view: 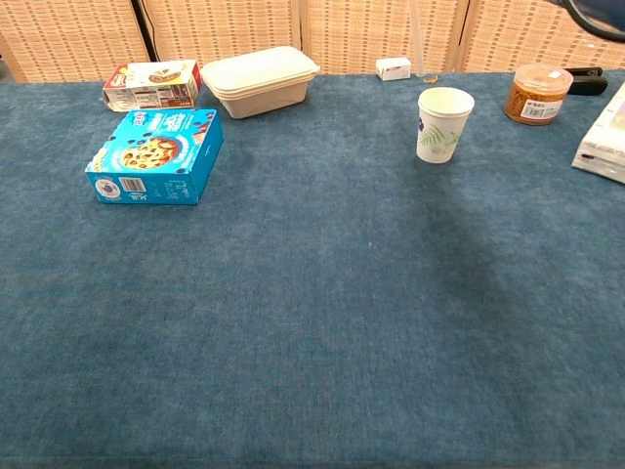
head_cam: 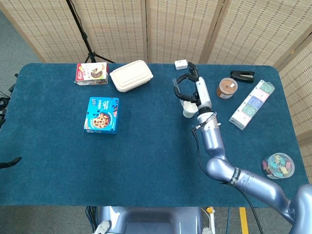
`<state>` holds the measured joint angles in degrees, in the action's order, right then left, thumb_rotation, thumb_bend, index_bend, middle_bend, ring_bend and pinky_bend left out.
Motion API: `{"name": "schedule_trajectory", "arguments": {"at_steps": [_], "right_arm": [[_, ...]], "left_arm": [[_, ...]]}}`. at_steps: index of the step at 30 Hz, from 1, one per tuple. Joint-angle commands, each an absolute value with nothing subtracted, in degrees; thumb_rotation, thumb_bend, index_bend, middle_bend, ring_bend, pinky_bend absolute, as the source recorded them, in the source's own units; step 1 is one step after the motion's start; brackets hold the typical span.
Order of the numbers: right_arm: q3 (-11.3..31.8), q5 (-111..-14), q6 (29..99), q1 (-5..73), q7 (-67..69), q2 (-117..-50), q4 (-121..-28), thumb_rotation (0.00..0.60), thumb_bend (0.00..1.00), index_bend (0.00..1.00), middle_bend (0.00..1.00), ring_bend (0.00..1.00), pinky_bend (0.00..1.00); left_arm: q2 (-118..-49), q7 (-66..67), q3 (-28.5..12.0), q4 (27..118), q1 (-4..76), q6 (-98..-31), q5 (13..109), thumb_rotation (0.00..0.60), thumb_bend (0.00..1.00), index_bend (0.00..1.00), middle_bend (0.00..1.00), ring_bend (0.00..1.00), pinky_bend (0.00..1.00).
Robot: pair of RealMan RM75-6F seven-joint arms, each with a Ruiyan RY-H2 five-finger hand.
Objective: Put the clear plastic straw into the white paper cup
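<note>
Right hand [head_cam: 194,89] is up above the white paper cup [view: 444,124], fingers [head_cam: 183,78] pinching the clear plastic straw [head_cam: 175,87] near its upper part, so the straw hangs roughly upright over the cup, not inside it as far as I can tell. From the chest view you only catch a faint sliver of the straw at the top edge, above and a bit left of the cup. Cup stands upright toward the far edge of the bench [view: 312,322], right of the middle, green leafy print on its side. Left hand only just shows up at the left edge of the head view.

Other stuff on the blue bench: a blue cookie box [view: 156,154] on the left side, a small snack carton [view: 151,84] and a beige lidded food container [view: 260,79] by the far edge, a tiny white box [view: 395,67] behind the cup, a brown lidded jar [view: 538,93] to the cup's right, and a black stapler [head_cam: 242,75] near the far right corner.
</note>
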<state>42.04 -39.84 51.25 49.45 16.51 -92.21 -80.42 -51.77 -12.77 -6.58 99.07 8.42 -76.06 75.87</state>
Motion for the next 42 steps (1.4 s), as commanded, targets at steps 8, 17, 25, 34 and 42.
{"name": "schedule_trajectory", "arguments": {"at_steps": [8,17,25,34,42], "right_arm": [[43.6,-36.7,48.3,50.4,21.3,-93.2,-75.7,0.6,0.57,0.58,0.0,0.0,0.0],[42.0,-39.9,47.7,50.1,23.6,-93.5,-73.3,0.6,0.57,0.58,0.0,0.0,0.0],[41.1,-41.0,47.3,49.5,25.4,-93.6,-72.0,0.6,0.57,0.58,0.0,0.0,0.0],[40.4,-41.4,47.0,49.3,26.8,-94.1,-70.0,0.6,0.57,0.58,0.0,0.0,0.0],[39.4,-42.4,46.6,49.4,27.7,-94.8,-68.1,0.6,0.57,0.58,0.0,0.0,0.0]], "left_arm": [[-51.9,-12.8,-6.9,98.8,9.0,-75.2,75.1,0.6,0.0,0.0,0.0,0.0,0.0],[-51.9,-12.8,-7.0,98.5,9.2,-74.5,74.3,0.6,0.0,0.0,0.0,0.0,0.0],[-51.9,-12.3,-7.0,98.8,9.2,-74.5,74.3,0.6,0.0,0.0,0.0,0.0,0.0],[-51.9,-12.6,-7.0,98.6,9.2,-74.5,74.2,0.6,0.0,0.0,0.0,0.0,0.0],[-52.0,-12.5,-7.0,98.7,9.3,-74.3,74.1,0.6,0.0,0.0,0.0,0.0,0.0]]}}
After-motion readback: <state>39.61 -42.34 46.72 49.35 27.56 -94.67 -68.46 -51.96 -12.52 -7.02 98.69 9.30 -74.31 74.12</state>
